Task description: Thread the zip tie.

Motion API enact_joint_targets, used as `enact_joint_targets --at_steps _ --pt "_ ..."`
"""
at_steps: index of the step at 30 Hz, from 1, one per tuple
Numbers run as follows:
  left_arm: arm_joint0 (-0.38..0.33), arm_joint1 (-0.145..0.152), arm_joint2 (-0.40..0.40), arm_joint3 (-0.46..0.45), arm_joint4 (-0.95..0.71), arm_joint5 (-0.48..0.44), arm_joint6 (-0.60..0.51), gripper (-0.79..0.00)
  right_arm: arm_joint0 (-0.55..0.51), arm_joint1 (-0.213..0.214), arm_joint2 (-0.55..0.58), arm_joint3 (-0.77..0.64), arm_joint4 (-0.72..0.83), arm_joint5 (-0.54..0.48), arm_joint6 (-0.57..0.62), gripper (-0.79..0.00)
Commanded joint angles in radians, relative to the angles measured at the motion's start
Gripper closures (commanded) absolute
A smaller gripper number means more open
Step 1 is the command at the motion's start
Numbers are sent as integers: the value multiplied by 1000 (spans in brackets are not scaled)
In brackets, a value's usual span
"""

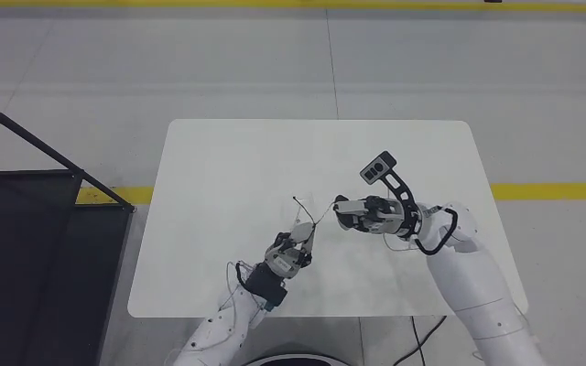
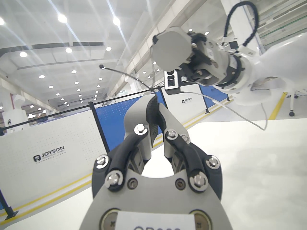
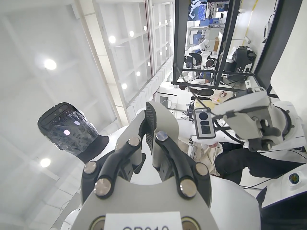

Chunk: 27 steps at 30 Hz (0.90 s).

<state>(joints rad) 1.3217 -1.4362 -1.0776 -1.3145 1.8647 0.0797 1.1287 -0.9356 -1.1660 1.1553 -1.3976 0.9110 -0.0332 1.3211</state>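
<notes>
Jutting from left gripper (image 2: 156,98): zip tie (image 2: 127,74)

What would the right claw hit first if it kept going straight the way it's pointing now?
Probably the zip tie sticking up from the shut left claw: from above, the shut right claw aims at its strap. Height is unclear, so it could pass beside it.

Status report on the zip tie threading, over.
Left pincer shut on zip tie, head end free in air. Right pincer shut, close beside, above table. No obstruction seen between them.
</notes>
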Motion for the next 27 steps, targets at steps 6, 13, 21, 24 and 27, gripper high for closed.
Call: enact_joint_targets --at_steps 6,13,21,24,27 --pt "16 21 -4 -4 97 -51 40 0 8 -3 1 16 17 6 11 0" --pt "33 39 -7 -3 164 -82 60 0 15 -5 10 35 48 13 34 0" --pt "53 55 -10 -19 190 -90 75 0 18 -7 13 45 67 18 50 0" --pt "55 59 -10 -21 187 -91 76 0 18 -8 12 48 71 20 53 0" --pt "58 62 -11 -28 165 -89 83 0 25 -9 5 52 57 39 61 0"
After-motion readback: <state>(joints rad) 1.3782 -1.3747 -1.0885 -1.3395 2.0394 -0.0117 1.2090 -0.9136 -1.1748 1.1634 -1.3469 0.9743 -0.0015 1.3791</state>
